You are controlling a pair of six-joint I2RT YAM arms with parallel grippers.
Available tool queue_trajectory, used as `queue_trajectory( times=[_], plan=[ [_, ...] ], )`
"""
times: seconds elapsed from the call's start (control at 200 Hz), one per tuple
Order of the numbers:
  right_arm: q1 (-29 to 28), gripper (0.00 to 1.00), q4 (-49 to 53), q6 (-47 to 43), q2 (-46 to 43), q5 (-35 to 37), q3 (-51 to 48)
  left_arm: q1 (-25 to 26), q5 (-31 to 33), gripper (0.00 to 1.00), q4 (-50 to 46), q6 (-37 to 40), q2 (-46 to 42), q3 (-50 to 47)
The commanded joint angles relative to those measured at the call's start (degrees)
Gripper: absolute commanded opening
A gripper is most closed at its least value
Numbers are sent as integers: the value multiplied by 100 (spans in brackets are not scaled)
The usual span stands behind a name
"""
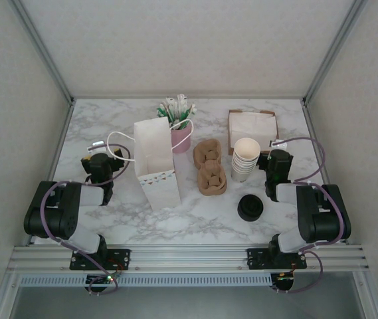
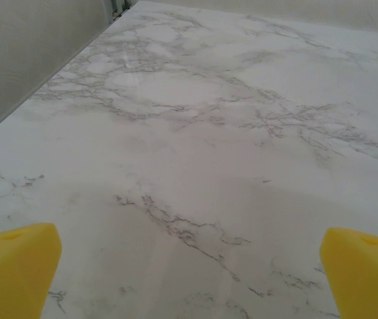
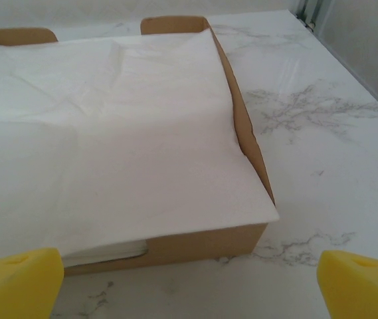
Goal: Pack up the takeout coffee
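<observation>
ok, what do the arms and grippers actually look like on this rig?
The left arm and right arm match: chunky black joint housings with pale grey links between them, and a purple cable looping along each. Black base plates are bolted to an aluminium rail. The left gripper and right gripper carry bright yellow wedge-shaped pads.

- Middle of the top view: the paper bag [image 1: 155, 163] stands on the table [image 1: 89, 119].
- Just right of the bag's top, the cup of packets [image 1: 181, 138].
- Right of the bag, a cup carrier with two wells, one below the other.
- Further right, the stack of cups [image 1: 245, 158], with the napkin box [image 1: 252, 121] above it.
- Below the stack, apart from it, sits a black cup lid.
</observation>
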State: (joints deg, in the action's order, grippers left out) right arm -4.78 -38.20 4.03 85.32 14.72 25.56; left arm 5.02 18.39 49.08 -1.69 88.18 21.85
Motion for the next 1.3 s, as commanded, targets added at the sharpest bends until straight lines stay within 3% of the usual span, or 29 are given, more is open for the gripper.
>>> queue_trajectory(
  times=[0.0,0.155,0.27,0.455,0.531,0.646,0.756,0.846,0.941,1.046,1.181,1.296],
  plan=[
    [-29,99,1038,163,-399,643,517,-46,-108,100,183,-59,-7,-5],
    [14,99,2116,349,-1280,983,600,-72,152,100,15,-218,-197,-15],
    [137,99,3734,914,-1851,1104,1153,-106,77,100,381,-200,-238,-221],
    [319,99,6096,1874,-2208,1487,2420,-100,72,100,45,-149,-420,-95],
    [392,99,6859,2197,-2278,1651,2885,-106,686,100,-1340,-395,-1133,360],
    [398,99,7462,2245,-2428,1249,3551,-105,873,100,-2652,-659,-2125,743],
    [399,99,7994,2289,-2535,570,4271,-146,1741,100,-4573,-2303,-2917,1163],
    [333,94,8362,2154,-2518,-303,4861,-205,1434,100,-5710,-3043,-3518,1475],
    [-217,87,8770,2134,-2377,-504,5525,-212,976,100,-6536,-3441,-4098,1797],
    [-1297,77,9244,2080,-1992,-114,6244,-220,881,100,-7366,-4073,-4489,2037],
    [-2732,62,9821,2040,-1193,469,7026,-221,59,100,-8011,-4254,-4711,2242],
    [-3681,56,10242,2135,-412,826,7480,-220,-409,100,-8529,-4471,-4775,2387]
  ],
)
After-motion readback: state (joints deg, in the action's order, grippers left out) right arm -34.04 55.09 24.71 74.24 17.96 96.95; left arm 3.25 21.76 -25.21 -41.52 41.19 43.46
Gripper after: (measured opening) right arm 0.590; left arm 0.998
